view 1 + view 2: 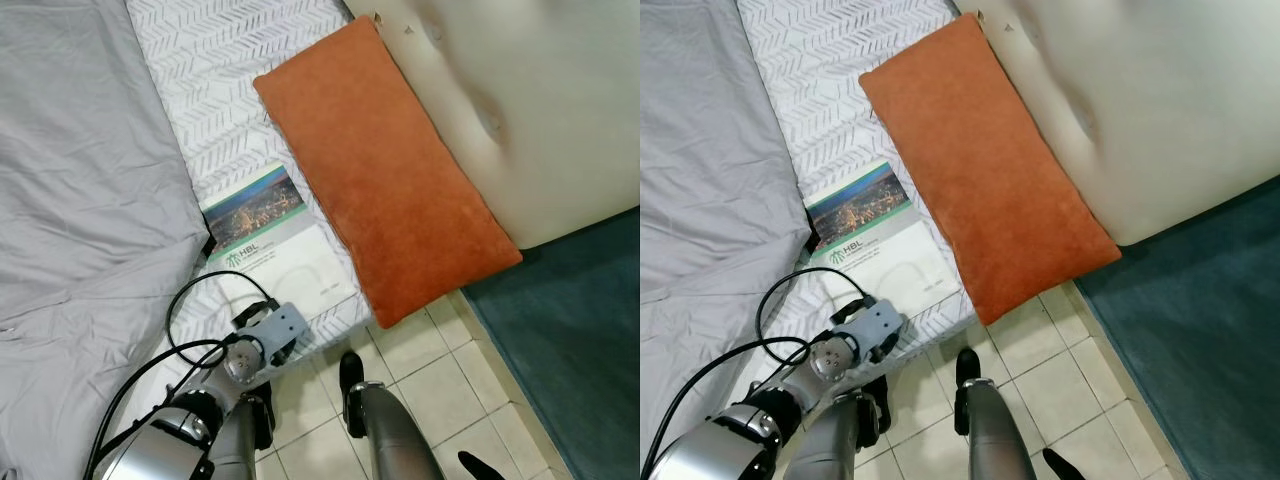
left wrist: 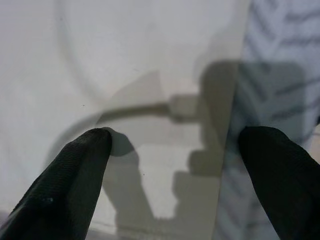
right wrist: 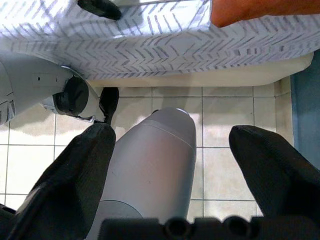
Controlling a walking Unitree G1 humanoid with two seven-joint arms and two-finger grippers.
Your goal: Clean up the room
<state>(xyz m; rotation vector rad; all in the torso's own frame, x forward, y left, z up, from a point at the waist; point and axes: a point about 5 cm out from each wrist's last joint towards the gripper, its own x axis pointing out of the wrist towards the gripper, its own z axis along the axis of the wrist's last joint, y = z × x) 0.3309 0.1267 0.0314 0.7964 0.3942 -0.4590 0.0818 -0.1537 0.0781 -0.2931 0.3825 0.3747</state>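
Note:
A booklet (image 1: 265, 235) with a city photo and a white lower half lies on the patterned bed sheet (image 1: 230, 80), between a grey blanket (image 1: 80, 200) and a long orange pillow (image 1: 385, 170). My left gripper (image 2: 175, 165) hovers open just above the booklet's white lower part (image 2: 100, 60), close to its edge by the sheet, and holds nothing. Its wrist housing (image 1: 270, 330) sits over the bed's near edge. My right gripper (image 3: 172, 170) hangs open and empty beside my leg (image 3: 155, 165), above the tiled floor.
A cream padded headboard (image 1: 530, 100) stands to the right of the pillow. A teal wall rises at the right, with pale tiles (image 1: 440, 390) beside the bed where my feet stand. A black cable (image 1: 190, 330) loops off my left arm.

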